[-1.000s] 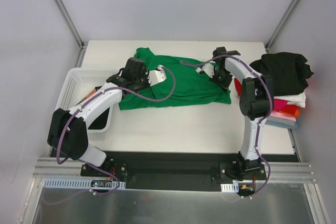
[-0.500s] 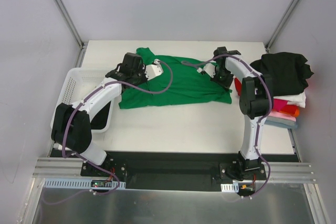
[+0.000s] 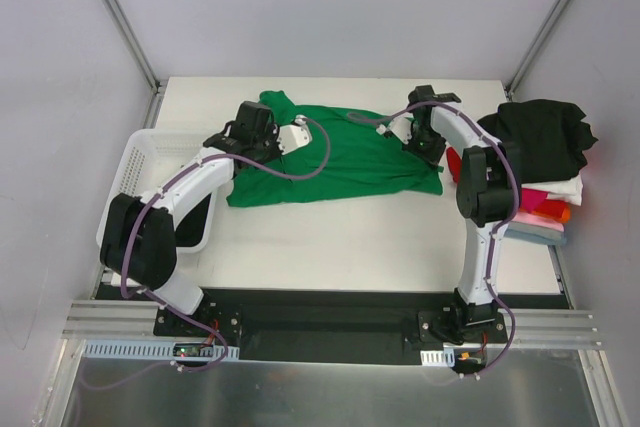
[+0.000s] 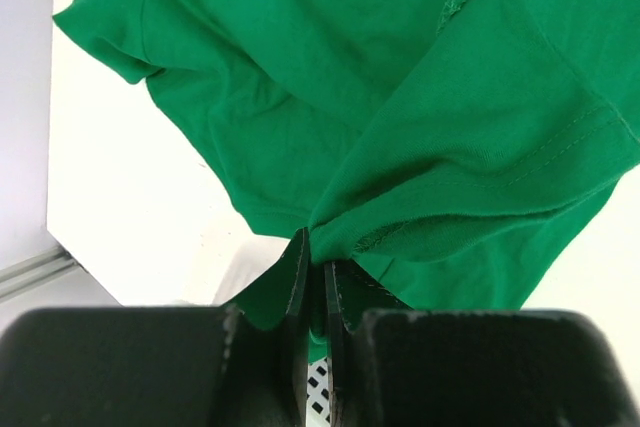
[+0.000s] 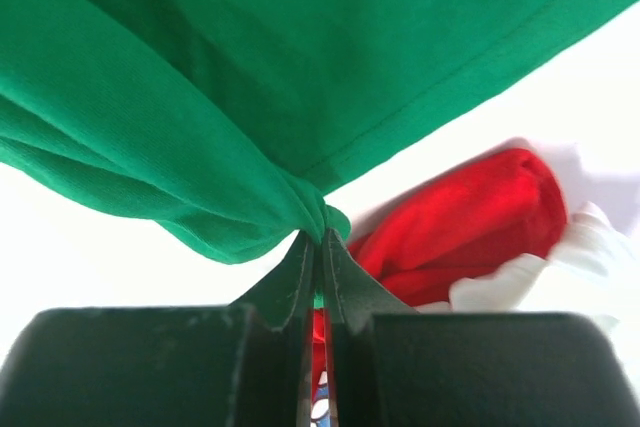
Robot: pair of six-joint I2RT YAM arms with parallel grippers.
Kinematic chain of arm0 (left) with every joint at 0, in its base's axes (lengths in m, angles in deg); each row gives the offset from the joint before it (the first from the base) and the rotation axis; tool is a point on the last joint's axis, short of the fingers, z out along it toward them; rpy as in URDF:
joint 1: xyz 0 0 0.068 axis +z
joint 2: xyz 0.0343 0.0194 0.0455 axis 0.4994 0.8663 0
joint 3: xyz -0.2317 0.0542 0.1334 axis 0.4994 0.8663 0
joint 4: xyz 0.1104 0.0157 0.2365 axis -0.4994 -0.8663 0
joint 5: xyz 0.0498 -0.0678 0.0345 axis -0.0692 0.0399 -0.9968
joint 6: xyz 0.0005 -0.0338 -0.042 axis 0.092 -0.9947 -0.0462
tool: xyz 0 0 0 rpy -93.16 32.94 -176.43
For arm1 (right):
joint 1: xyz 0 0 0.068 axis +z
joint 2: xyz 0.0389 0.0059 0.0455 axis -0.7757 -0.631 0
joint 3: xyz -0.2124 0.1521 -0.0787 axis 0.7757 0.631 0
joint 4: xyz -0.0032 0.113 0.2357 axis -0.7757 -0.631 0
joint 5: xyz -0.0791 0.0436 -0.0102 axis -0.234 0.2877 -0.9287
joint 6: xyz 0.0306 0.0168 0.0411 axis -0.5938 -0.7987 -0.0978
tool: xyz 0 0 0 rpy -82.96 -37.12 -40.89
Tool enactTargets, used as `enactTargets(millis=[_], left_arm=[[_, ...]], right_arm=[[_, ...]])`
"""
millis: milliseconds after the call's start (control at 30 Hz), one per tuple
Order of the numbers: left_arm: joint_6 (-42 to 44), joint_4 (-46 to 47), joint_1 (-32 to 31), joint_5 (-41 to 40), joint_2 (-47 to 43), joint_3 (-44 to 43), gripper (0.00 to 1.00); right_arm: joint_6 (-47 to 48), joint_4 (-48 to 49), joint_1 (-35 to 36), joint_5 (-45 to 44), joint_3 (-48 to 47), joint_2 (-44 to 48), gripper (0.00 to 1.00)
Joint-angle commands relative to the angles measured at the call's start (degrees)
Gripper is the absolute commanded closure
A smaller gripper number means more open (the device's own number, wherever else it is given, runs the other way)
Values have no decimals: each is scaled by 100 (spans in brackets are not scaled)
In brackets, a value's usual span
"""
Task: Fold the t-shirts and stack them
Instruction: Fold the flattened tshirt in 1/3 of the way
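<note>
left tool and right tool each clamped on the green shirt.
move both level, hold the cloth taut, and steer clear of the stack.

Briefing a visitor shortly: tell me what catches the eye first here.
A bright green t-shirt lies across the table, pinched at either end by the left hand and right hand. A colourful stack of shirts, black on top, sits at its right edge.
</note>
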Motion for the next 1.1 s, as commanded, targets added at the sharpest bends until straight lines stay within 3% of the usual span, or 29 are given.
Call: enactTargets(millis=[0, 400, 600, 667, 767, 1067], left_arm=[[72, 109, 81, 11, 92, -186, 100], [80, 127, 90, 20, 93, -169, 100], [80, 136, 90, -50, 136, -177, 100], [98, 136, 90, -68, 145, -195, 100], [80, 136, 90, -33, 172, -239, 100], [107, 136, 90, -42, 338, -318, 100]], right_arm=[[88, -72, -37, -152, -287, 9, 94], [70, -37, -37, -276, -428, -18, 86], [35, -37, -28, -276, -551, -44, 73], [35, -19, -28, -293, -551, -35, 62], [17, -10, -28, -293, -542, -26, 57], [-26, 130, -28, -293, -332, 79, 55]])
